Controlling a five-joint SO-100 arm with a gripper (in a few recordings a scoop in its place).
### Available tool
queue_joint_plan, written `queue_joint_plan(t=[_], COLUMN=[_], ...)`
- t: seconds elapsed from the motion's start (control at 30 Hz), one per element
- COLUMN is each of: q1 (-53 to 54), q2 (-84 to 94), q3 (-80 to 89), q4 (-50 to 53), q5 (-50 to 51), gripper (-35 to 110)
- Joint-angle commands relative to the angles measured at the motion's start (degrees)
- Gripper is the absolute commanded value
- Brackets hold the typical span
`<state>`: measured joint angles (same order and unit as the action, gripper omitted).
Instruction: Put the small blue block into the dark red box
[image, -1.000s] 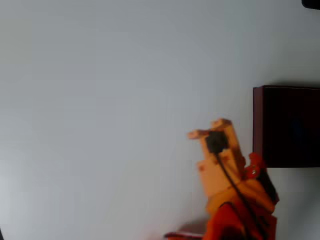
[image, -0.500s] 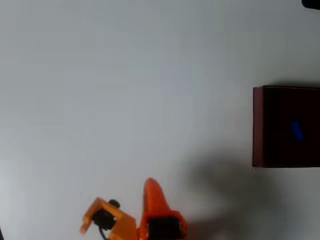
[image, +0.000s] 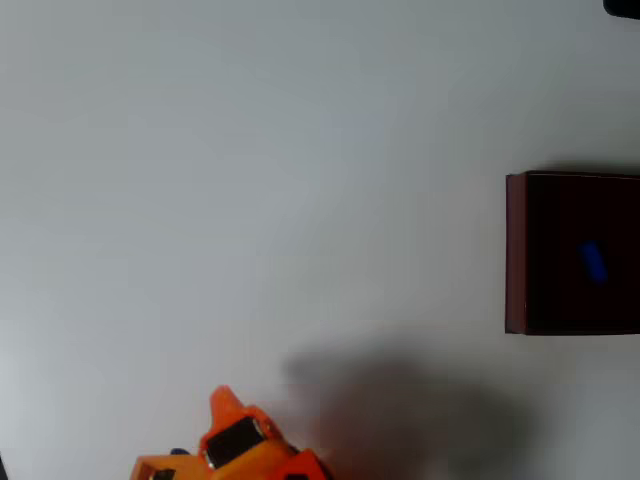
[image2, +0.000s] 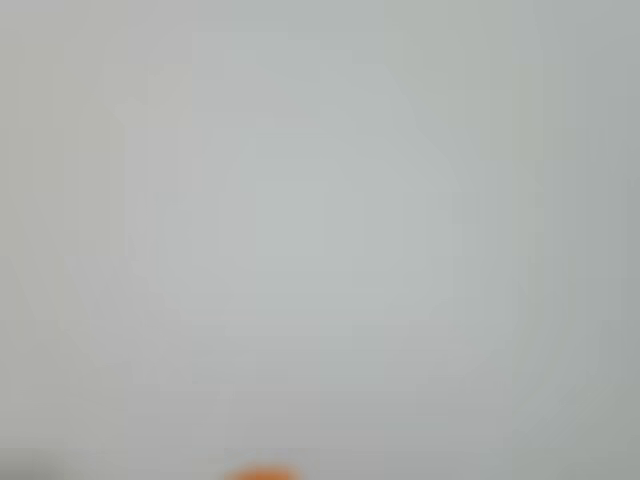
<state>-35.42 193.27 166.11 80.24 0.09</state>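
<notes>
Gone further down and to the left since half a second back: arm (image: 235, 450), now just an orange bit at the bottom edge of the overhead view, well apart from the box (image: 516, 250). Same spot as before for the block (image: 593, 262), a tiny blue thing lying inside the box on its dark floor, a little right of the middle of the part that shows. Box at the right edge, cut off by the frame, thin dark red walls, very dark inside. Soft grey shadow (image: 400, 405) on the white table (image: 250, 180), between arm and box, near the bottom. Small dark thing (image: 622, 7) in the top right corner, too cut off to tell what. From above: box, block, shadow and a bit of arm. From the wrist: none of those, just blurry pale table (image2: 320, 220) and a small orange bump (image2: 262, 472) at the bottom edge. Gripper: can't tell if spread or pressed together, since the fingers can't be made out in either view. Nothing lying between arm and box except the shadow.
</notes>
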Motion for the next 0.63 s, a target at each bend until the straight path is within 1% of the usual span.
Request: queue_joint_plan(t=[0.0, 0.27, 0.6], q1=[-3.3, -2.0, -2.0], q2=[1.8, 1.7, 1.7], q3=[3.0, 6.5, 6.5], q4=[-1.0, -2.5, -2.4], q5=[-1.8, -1.8, -0.8], gripper=[0, 0, 0])
